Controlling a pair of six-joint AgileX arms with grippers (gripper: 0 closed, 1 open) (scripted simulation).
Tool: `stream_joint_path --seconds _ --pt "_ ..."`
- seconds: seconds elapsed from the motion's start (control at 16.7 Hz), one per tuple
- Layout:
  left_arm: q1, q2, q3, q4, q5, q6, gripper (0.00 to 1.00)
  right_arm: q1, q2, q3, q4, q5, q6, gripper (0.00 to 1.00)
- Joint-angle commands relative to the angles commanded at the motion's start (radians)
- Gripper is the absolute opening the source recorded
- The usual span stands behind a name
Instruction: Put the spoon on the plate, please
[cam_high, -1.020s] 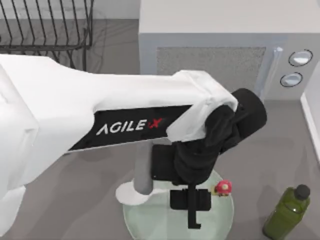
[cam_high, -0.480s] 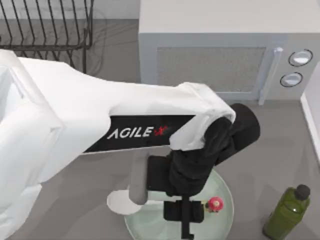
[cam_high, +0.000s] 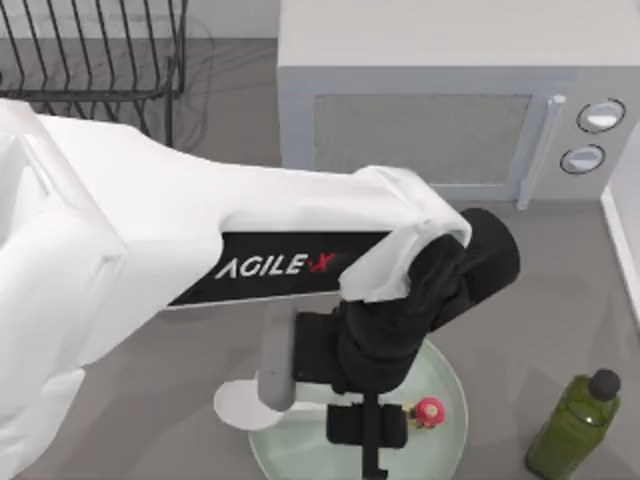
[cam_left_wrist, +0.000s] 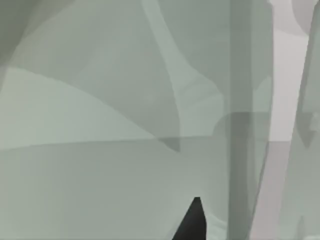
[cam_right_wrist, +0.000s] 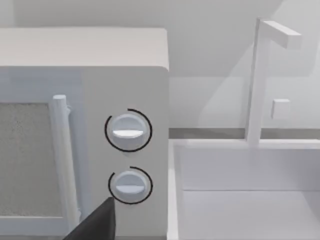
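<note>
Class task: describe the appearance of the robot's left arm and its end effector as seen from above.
The left arm has bulky white shells with a black panel lettered AGILEX in white, the X red. Its wrist is black, ending in a dark boxy left end effector.

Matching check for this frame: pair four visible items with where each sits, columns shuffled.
Column one:
1. plate
2. green bottle
3. microwave
4. wire rack

Column two:
A. top view's far left corner
B. under the left gripper
C. top view's near right
D. far side, centre to right, two dials

Pairs: 1-B, 2-C, 3-D, 4-A
</note>
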Motion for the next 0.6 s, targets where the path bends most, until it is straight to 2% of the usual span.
stream_joint_path --seconds 0.24,0.6 --pt "0.000 0.000 0.000 0.000 0.000 0.000 0.98 0.000 0.000 0.000 0.000 0.000 0.000 1.00" --pt "0.000 0.000 0.000 0.000 0.000 0.000 1.00 0.000 0.000 0.000 0.000 0.000 0.000 1.00"
